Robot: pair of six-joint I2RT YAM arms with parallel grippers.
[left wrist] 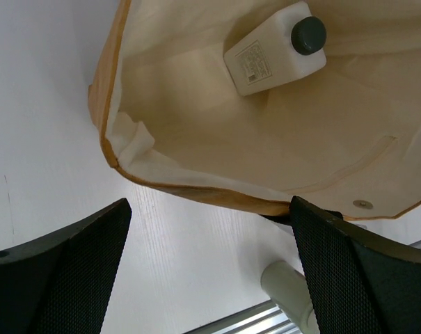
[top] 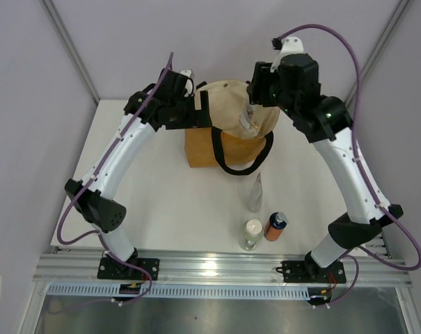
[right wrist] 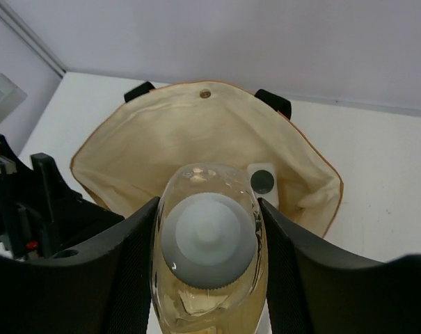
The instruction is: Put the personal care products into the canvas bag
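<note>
The right pincer (right wrist: 207, 217) is clenched on the rounded yellowish bottle (right wrist: 209, 261), with one black finger pressed against each flank. The bottle is clear and bulging, with pale amber liquid inside. Its round, pale grey cap has a ribbed edge and faces the wrist camera.

Straight beyond this pincer's tips gapes the canvas bag (right wrist: 161, 142). It is mustard-tan outside and cream inside, with a metal snap at its far rim and black loop handles. Seen from above, the held bottle hangs over the bag's mouth, toward its right rim. Inside the bag, just past the pincer's right fingertip, rests the small grey-capped bottle (right wrist: 263, 181). It is squat and white, with a dark round cap and a printed label on one face.

The left pincer (left wrist: 210, 268) stands released, its mesh-faced fingers (left wrist: 64, 278) wide apart with nothing between them. The bag's near rim lies just ahead of its tips; whether they touch I cannot tell.

Behind the right pincer, toward the arm bases on the white table (top: 161, 209), are the slim clear bottle (top: 255, 191), the clear white-capped bottle (top: 252, 234) and the orange dark-capped bottle (top: 275, 226). The last two sit just beside each other. All three are well apart from both pincers.
</note>
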